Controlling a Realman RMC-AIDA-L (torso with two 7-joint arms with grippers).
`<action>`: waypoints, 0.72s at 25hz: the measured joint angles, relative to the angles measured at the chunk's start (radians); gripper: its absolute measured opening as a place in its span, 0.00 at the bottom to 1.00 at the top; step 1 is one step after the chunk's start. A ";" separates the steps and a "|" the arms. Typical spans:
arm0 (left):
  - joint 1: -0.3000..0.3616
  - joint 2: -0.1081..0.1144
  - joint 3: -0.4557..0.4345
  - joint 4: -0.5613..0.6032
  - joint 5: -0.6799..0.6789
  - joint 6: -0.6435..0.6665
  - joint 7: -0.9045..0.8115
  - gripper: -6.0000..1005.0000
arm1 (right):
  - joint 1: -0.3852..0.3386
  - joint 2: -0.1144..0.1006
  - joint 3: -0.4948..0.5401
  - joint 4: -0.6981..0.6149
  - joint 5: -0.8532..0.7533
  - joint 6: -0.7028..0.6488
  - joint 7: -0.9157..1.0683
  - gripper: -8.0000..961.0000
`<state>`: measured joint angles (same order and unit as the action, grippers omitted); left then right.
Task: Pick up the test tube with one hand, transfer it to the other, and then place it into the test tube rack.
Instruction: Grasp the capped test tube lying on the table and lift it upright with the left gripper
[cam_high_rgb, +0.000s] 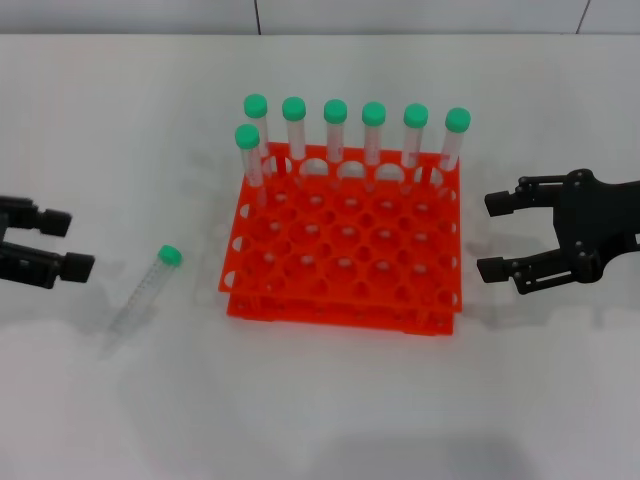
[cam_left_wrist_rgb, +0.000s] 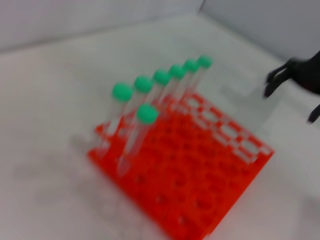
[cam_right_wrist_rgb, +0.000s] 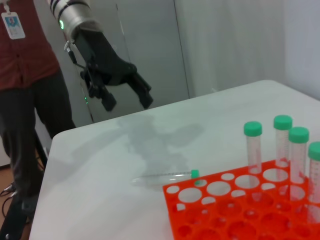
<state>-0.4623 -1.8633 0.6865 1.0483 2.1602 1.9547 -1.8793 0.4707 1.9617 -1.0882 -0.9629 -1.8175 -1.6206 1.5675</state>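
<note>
**Status: pre-grasp, test tube not yet picked up**

I read the scene from the largest item down.

1. The white counter (cam_high_rgb: 330, 400) carries everything in the work area.

2. The square orange-red plastic test tube rack (cam_high_rgb: 345, 255), two tiers with a grid of round holes, stands at the middle of the counter. Seven clear tubes with green caps (cam_high_rgb: 374, 114) stand upright in it: six along the far row and one in the next row at the left end. The remaining holes are open.

3. The right hand (cam_high_rgb: 492, 236), black with two fingers, hovers to the right of the rack, apart from it. Its fingers are spread and it holds nothing.

4. The left hand (cam_high_rgb: 68, 244), also black, sits at the left edge of the head view. In the right wrist view it hangs above the counter with fingers spread and nothing between them.

5. The slim clear plastic test tube with a green screw cap (cam_high_rgb: 148, 290) lies on its side on the counter, between the left hand and the rack, touching neither. Its cap points toward the far side and slightly toward the rack.

Step in hand, as I judge it: the first pick, not yet begun. The left hand is the nearer one, so I would expect it to take the tube. The next move calls for lowering that hand over the tube body, aligning the fingers across its long axis, and closing gently. A round tube lying flat may roll if nudged off-centre.
</note>
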 joint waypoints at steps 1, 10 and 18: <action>-0.029 0.006 -0.001 0.008 0.083 -0.001 -0.052 0.87 | 0.000 0.002 0.004 0.000 0.000 0.000 -0.001 0.89; -0.120 -0.001 0.006 0.018 0.332 -0.063 -0.190 0.87 | -0.001 0.013 0.009 0.002 -0.004 0.001 -0.005 0.89; -0.174 -0.041 0.011 -0.027 0.524 -0.088 -0.225 0.87 | 0.007 0.024 0.010 0.003 -0.004 0.005 -0.015 0.89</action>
<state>-0.6366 -1.9041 0.6971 1.0211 2.6846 1.8670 -2.1046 0.4779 1.9853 -1.0783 -0.9596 -1.8218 -1.6154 1.5525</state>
